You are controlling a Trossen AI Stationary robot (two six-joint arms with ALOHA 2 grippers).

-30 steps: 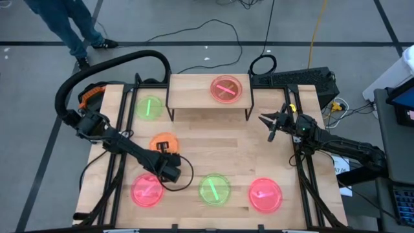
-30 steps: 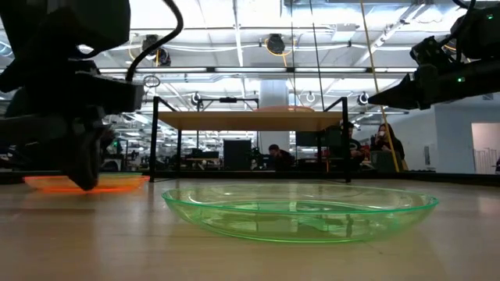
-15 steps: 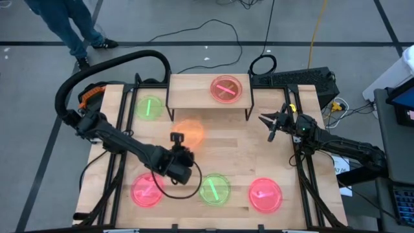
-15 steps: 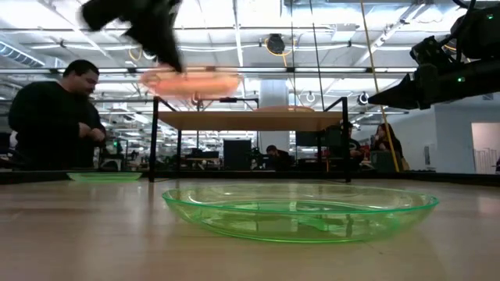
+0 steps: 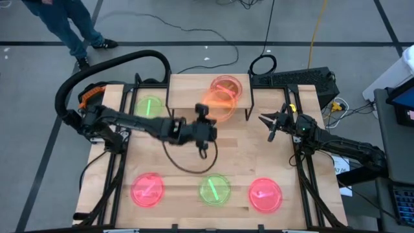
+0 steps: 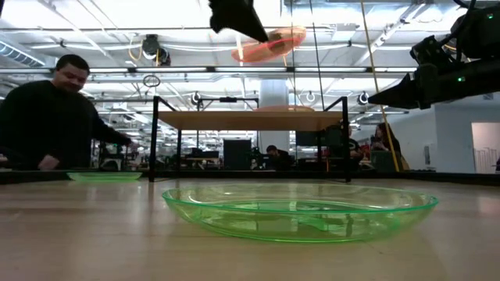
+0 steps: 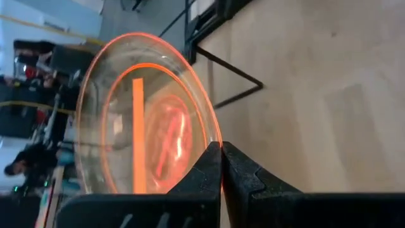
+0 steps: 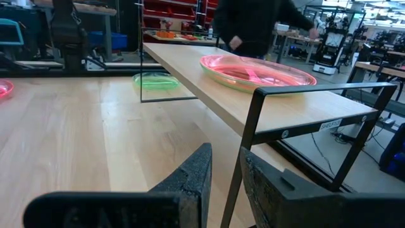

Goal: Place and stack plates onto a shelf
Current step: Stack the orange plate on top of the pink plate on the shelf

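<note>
A: The left gripper [image 7: 221, 166] pinches the rim of the orange plate [image 5: 218, 103], carrying it high by the shelf [image 5: 187, 96], over the pink plate [image 5: 226, 86] there, likely to stack it

B: The right gripper [image 5: 267, 123], slightly parted and empty, waits beside the shelf; other plates lie on the table [image 5: 239, 152], and a person [image 6: 47, 117] stands beyond

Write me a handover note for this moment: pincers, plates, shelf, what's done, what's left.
Left pincer: shut on the orange plate, held in the air over the shelf's front edge.
Right pincer: waits at the right, beside the shelf, holding nothing, fingers slightly apart.
Done: one pink plate lies on the shelf.
Left: set the orange plate onto it; then the green plate left of the shelf, and along the near edge a pink plate, a green plate and a pink plate.
</note>
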